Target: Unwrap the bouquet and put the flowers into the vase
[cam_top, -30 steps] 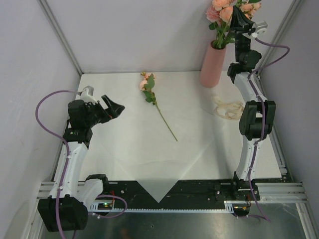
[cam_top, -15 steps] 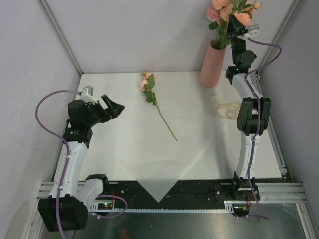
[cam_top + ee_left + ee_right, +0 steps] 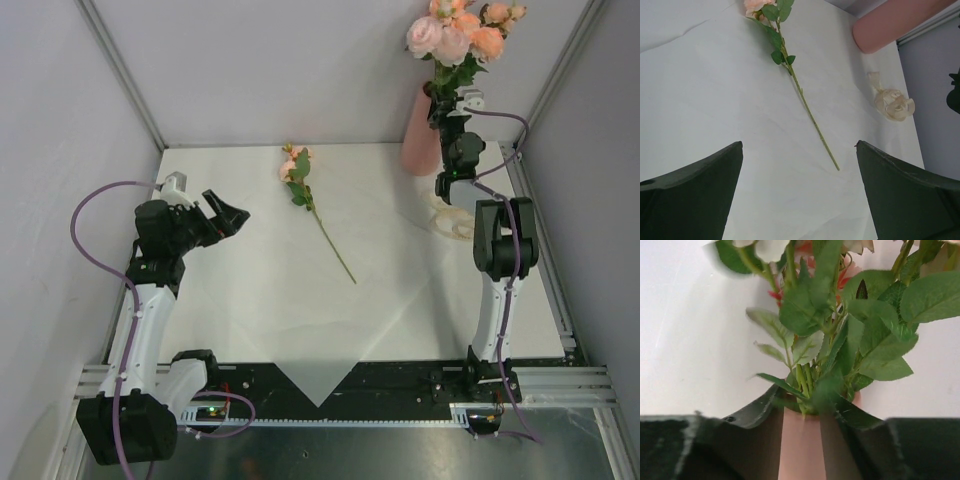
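On the white desk (image 3: 530, 300) a big sheet of thin white paper (image 3: 300, 320) lies flat and unfolded. It covers most of the middle, and one corner hangs over the near edge between the two arm bases.

The left arm is bent at the left side. Its left hand (image 3: 228, 208) hangs above the paper's left part, released, fingers wide apart, nothing between them. The left wrist view looks out between those fingers at the desk.

The right arm reaches up to the far right corner, with the right hand (image 3: 805, 405) at the vase's mouth. In the right wrist view its fingers stand apart, one on each side of the vase's top, with the stems and leaves just above the gap. It looks released. Cannot tell if the fingers touch the vase.

The vase (image 3: 417, 145) is salmon pink and slim, upright in the far right corner of the desk against the back wall.

The flowers (image 3: 455, 35), pink and peach blooms with green leaves, stand in the vase, heads well above its rim and stems bunched in the mouth.

One rose (image 3: 303, 190) lies loose on the paper in the far middle, not yet in the vase. Its bloom points to the back wall, and its thin stem runs toward the near right. It is well apart from both hands.

A cream ribbon (image 3: 895, 106) sits crumpled on the desk near the vase's base, beside the right arm.
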